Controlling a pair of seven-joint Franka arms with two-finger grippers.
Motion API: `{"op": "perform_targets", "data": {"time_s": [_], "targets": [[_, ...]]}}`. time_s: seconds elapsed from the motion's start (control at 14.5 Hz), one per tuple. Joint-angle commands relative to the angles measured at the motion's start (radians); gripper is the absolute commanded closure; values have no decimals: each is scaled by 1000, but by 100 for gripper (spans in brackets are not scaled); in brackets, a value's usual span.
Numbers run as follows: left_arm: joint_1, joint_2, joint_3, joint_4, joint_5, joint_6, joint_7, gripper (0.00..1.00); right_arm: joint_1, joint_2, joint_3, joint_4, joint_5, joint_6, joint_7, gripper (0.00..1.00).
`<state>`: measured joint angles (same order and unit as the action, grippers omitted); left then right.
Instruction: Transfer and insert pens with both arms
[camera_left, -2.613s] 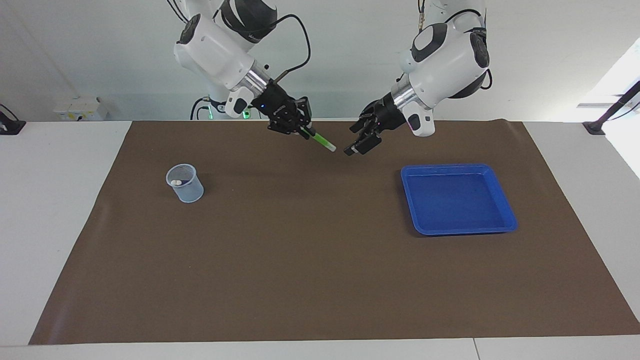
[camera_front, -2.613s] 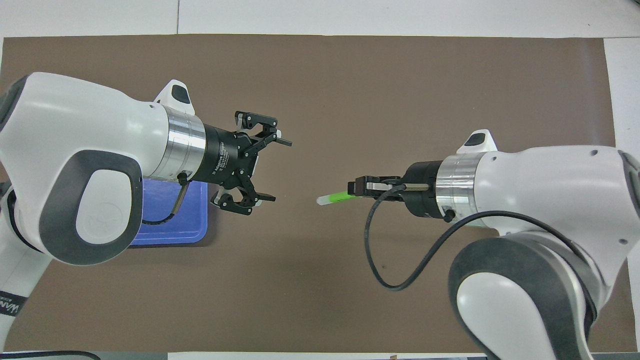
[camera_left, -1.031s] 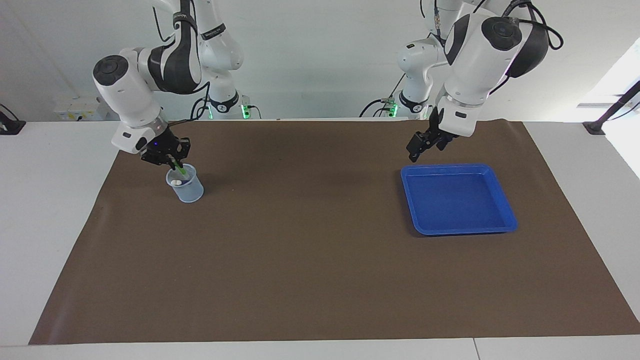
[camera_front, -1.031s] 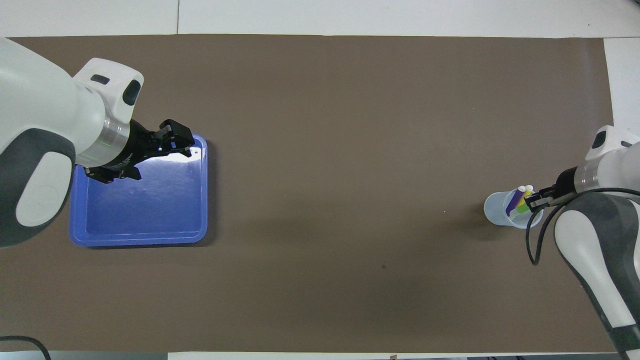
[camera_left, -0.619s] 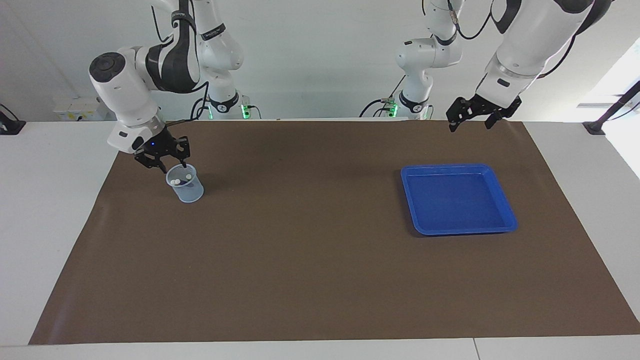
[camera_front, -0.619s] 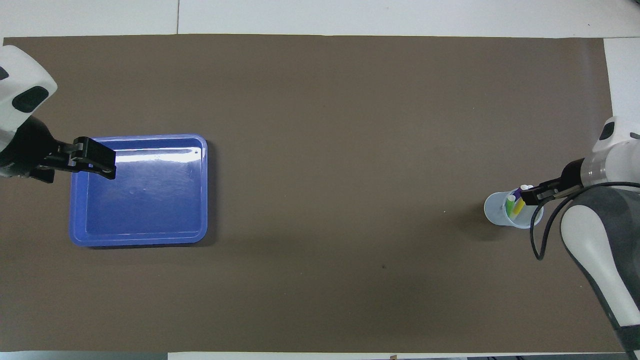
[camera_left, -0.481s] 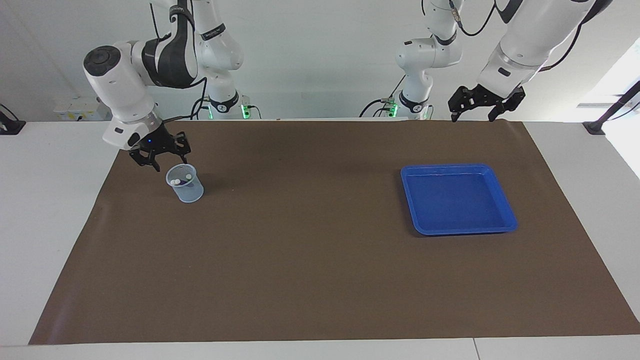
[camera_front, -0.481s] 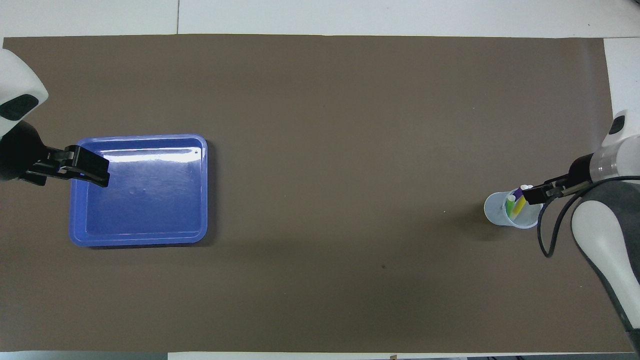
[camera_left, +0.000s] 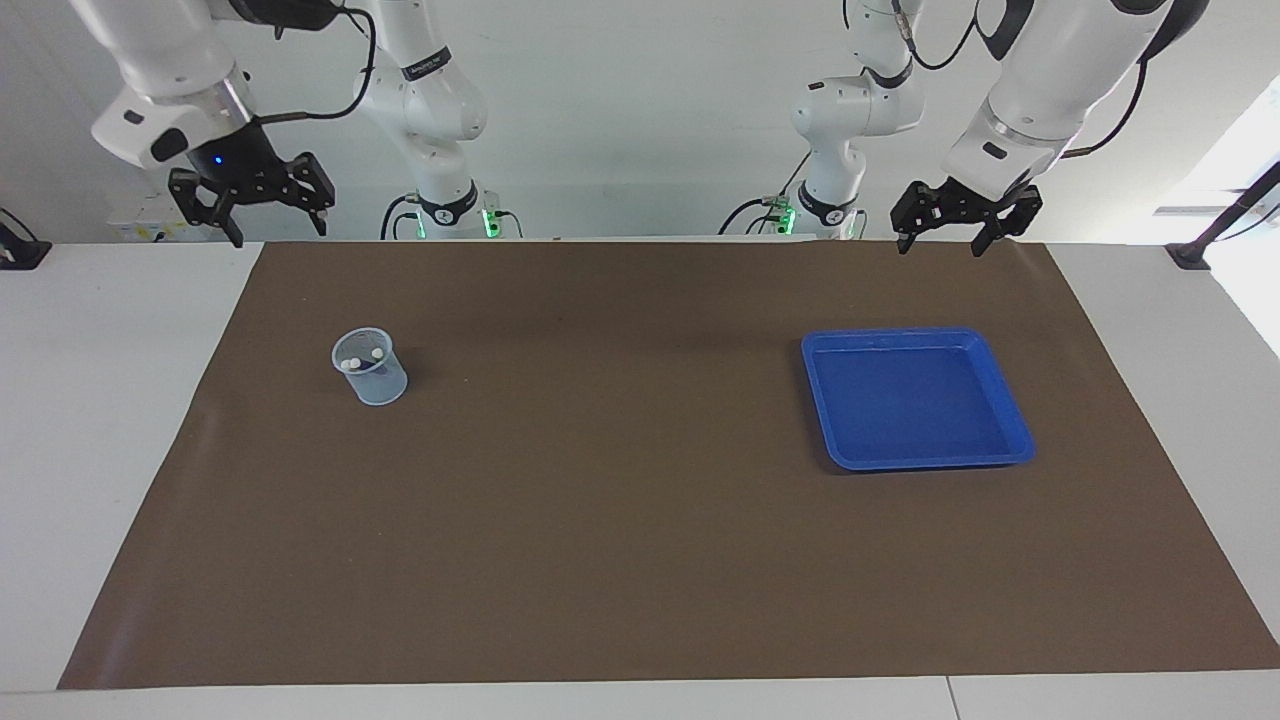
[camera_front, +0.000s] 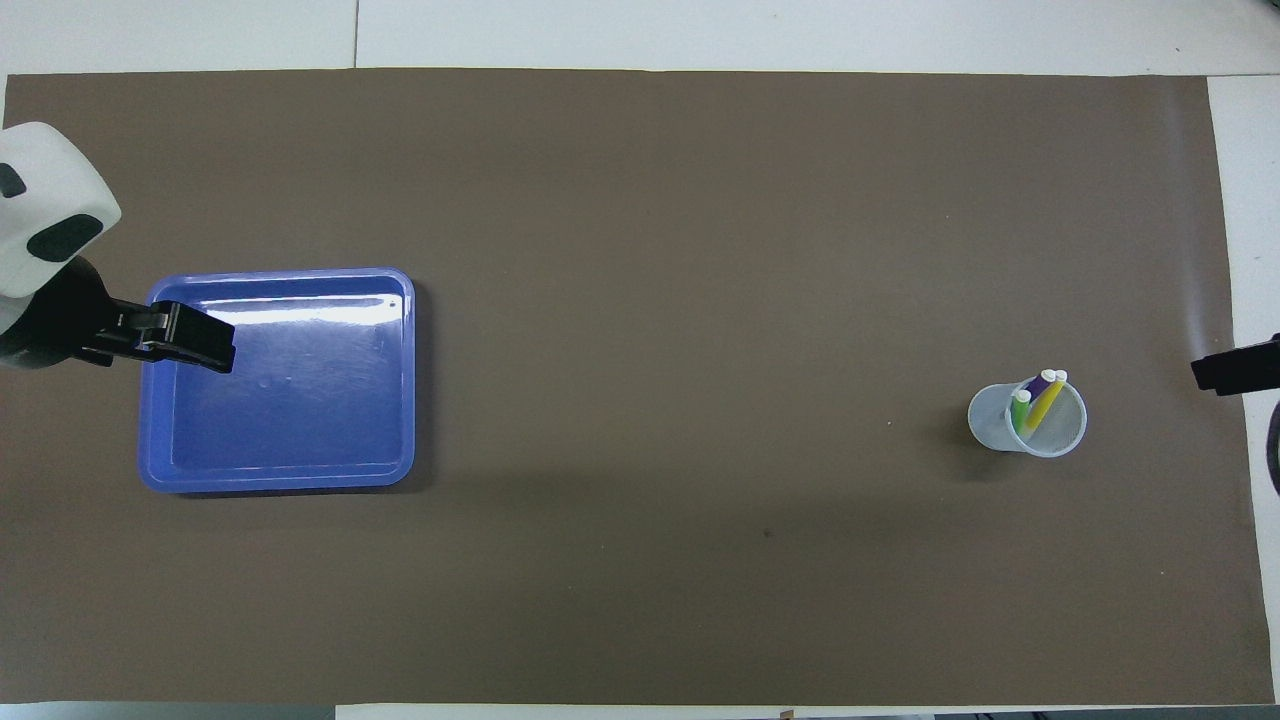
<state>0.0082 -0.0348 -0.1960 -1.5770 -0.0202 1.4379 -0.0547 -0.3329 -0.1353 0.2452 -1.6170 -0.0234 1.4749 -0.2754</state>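
Note:
Three pens stand tilted in a clear cup (camera_left: 369, 370) (camera_front: 1027, 420) toward the right arm's end of the mat: a green pen (camera_front: 1019, 410), a purple pen (camera_front: 1040, 386) and a yellow pen (camera_front: 1044, 399). In the facing view only their pale ends (camera_left: 350, 364) show. My right gripper (camera_left: 277, 228) (camera_front: 1235, 368) hangs open and empty high over the mat's right end, well clear of the cup. High over the blue tray (camera_left: 915, 400) (camera_front: 290, 410), my left gripper (camera_left: 942, 246) (camera_front: 180, 340) is also open and empty.
The tray holds nothing. A brown mat (camera_left: 620, 520) covers most of the white table. My two white arms with green-lit bases (camera_left: 450, 215) stand at the robots' edge.
The right gripper opened, left the green pen in the cup with the other two, then rose and drew away to the right. The left gripper moved left over the tray.

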Motion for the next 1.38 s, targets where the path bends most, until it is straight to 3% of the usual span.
{"op": "perform_targets", "data": {"time_s": [0.0, 0.41, 0.48, 0.55, 0.96, 1.31], "targets": [[-86, 24, 93, 27, -21, 10, 12, 0, 0, 36, 14, 11, -4, -34, 50, 0], [-171, 38, 170, 40, -14, 6, 12, 0, 11, 40, 8, 17, 30, -94, 166, 0], [-166, 35, 170, 38, -14, 6, 12, 0, 84, 84, -22, 35, 11, -102, 173, 0], [-166, 33, 168, 38, -14, 4, 12, 0, 139, 142, -108, 90, 8, -120, 177, 0], [-171, 18, 168, 32, -11, 9, 13, 0, 297, 105, -278, 94, 10, -148, 180, 0], [-174, 13, 165, 29, -12, 18, 12, 0, 311, 97, -297, 81, 7, -136, 180, 0]]}}
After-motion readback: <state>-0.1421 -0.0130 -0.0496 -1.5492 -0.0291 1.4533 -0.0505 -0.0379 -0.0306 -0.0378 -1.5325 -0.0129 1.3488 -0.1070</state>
